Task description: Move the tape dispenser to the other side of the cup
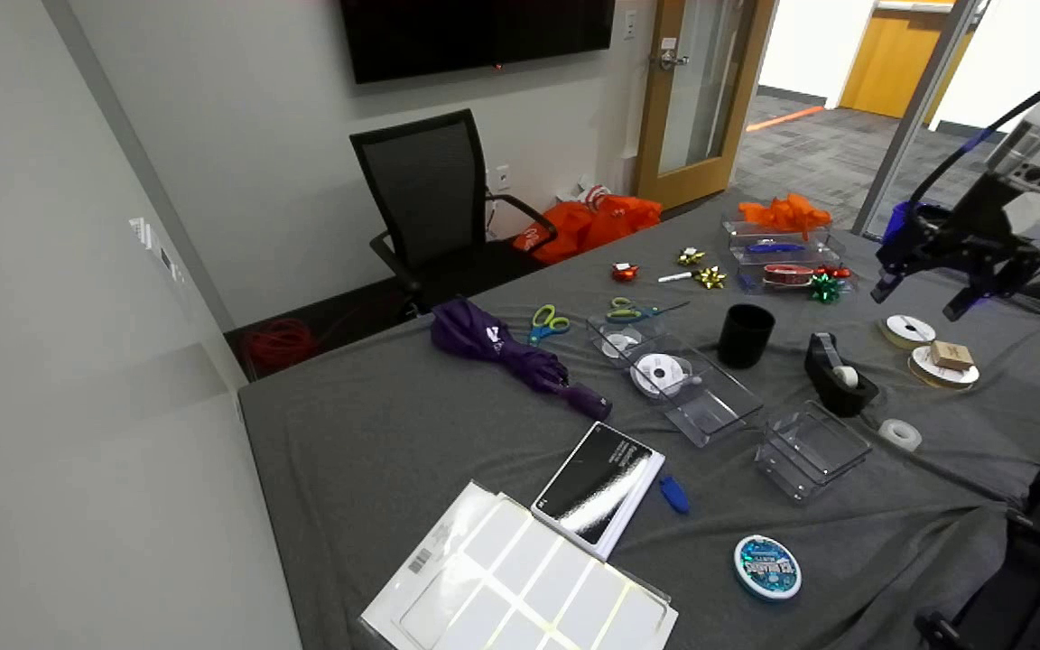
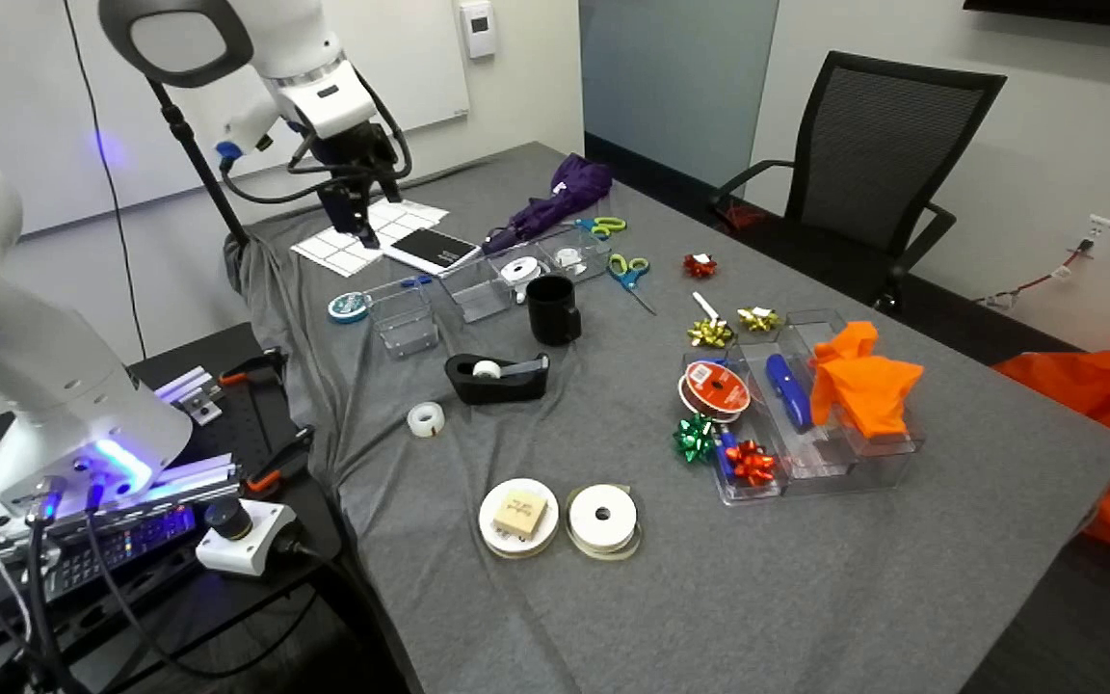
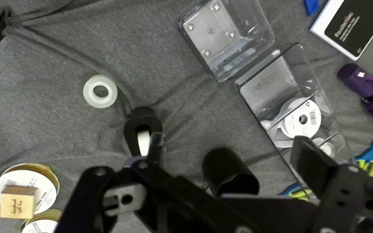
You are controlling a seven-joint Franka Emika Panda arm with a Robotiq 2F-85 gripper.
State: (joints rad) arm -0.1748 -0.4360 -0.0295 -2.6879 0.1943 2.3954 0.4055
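The end effector (image 1: 917,303) is up above the grey-draped tabletop (image 2: 854,598), its two fingers (image 3: 309,165) spread wide, w/ nothing in its hold. The blk tape dispenser (image 2: 505,390), loaded w/ a whitish roll (image 2: 487,369), sits just beside the blk cup (image 2: 550,316), btwn it & a loose tape roll (image 2: 425,431) lying flat. Cup's upright, open end up. In the wrist view one fingertip covers part of the dispenser, but both exterior views show the two well apart.

Farther along, 2 pale ribbon spools (image 2: 603,531) lie side by side, one w/ a small tan block (image 2: 520,513) on top. Across the cup from the dispenser there's a clear tray (image 1: 708,413) w/ white spools (image 3: 308,123) inside, & a smaller clear bin (image 3: 212,35) near it. Also out: a purple umbrella (image 2: 555,207), 2 prs of scissors (image 2: 628,278), a blk-&-white box (image 1: 597,487) next to white sheets (image 1: 520,578), a small blue thing (image 1: 674,495) (can't make it out), & a round tin (image 1: 766,567).

Elsewhere a clear organizer (image 2: 817,461) holds an orange cloth (image 2: 868,386) & a long blue item (image 2: 788,393), w/ a red ribbon spool (image 2: 717,387), a red bow (image 2: 753,464) & a green bow (image 2: 695,439) along one side. Gold bows (image 2: 709,333) lie near a white pen-like stick (image 2: 704,306), another red bow (image 2: 700,265) a bit off.
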